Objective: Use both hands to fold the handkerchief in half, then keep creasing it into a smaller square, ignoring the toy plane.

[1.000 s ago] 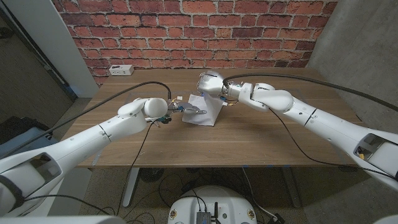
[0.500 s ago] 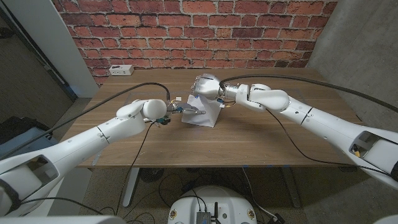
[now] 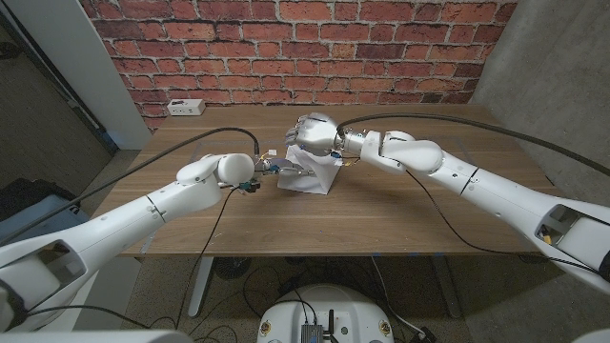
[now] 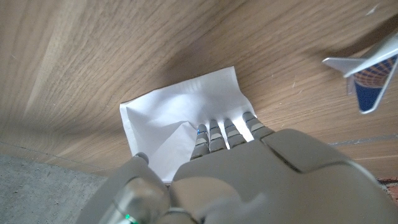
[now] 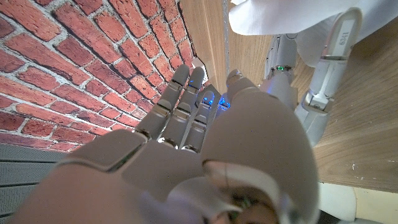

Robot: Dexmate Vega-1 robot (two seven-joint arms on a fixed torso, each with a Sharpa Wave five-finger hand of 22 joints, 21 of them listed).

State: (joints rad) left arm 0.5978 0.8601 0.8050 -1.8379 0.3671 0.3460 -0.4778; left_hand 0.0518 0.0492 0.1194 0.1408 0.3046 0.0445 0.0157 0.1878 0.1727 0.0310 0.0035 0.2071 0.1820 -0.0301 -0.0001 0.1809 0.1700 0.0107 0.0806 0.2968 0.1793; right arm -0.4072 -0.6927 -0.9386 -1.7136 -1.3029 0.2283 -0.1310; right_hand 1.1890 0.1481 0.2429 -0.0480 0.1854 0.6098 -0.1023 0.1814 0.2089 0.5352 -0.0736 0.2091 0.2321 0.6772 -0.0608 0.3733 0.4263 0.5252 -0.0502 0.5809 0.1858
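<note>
Left hand (image 4: 249,168) fingers press flat on the handkerchief (image 4: 180,112); right hand (image 3: 313,131) hovers beyond them, grip unclear; bare table (image 3: 381,214) around

Bare wooden table (image 3: 381,214) lies open in front of and to either side of the white handkerchief (image 3: 315,171), giving unobstructed passage there. At the cloth itself room is tight: the left hand (image 3: 276,169) sits at its left edge and the right hand (image 3: 313,131) hangs just above its far side. The toy plane (image 4: 367,71) stands near the handkerchief, apart from it, and a white power strip (image 3: 185,107) occupies the far left corner.
</note>
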